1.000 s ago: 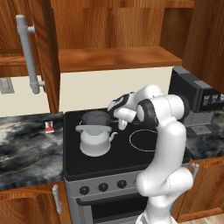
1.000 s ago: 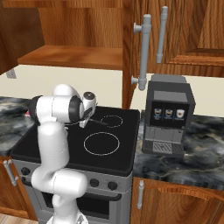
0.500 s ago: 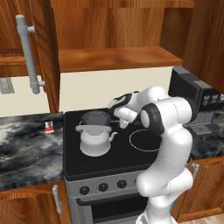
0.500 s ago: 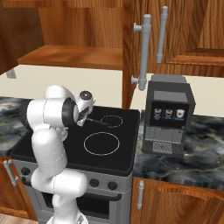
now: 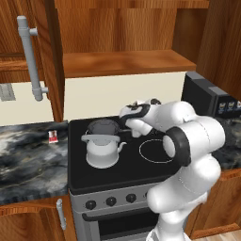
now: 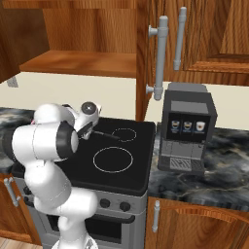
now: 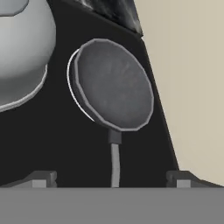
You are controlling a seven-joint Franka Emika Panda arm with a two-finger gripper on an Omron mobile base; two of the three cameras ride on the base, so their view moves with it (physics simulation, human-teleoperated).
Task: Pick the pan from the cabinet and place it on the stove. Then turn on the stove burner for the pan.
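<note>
The small dark grey pan sits on the black stove at its back left, over a thin white burner ring that shows along its edge. Its thin handle points toward my gripper, which is open, with one fingertip on each side of the handle's end and apart from it. In the left base view the gripper hovers just right of the pan. The cabinet above stands open, its shelf bare.
A white kettle stands on the front left ring, close beside the pan. A black coffee machine stands on the counter right of the stove. Black knobs line the stove front. The cabinet door hangs open above.
The hand has stayed over the pan handle with its jaws open. The arm's elbow has swung out and nearer the cameras. The pan and kettle have not moved.
</note>
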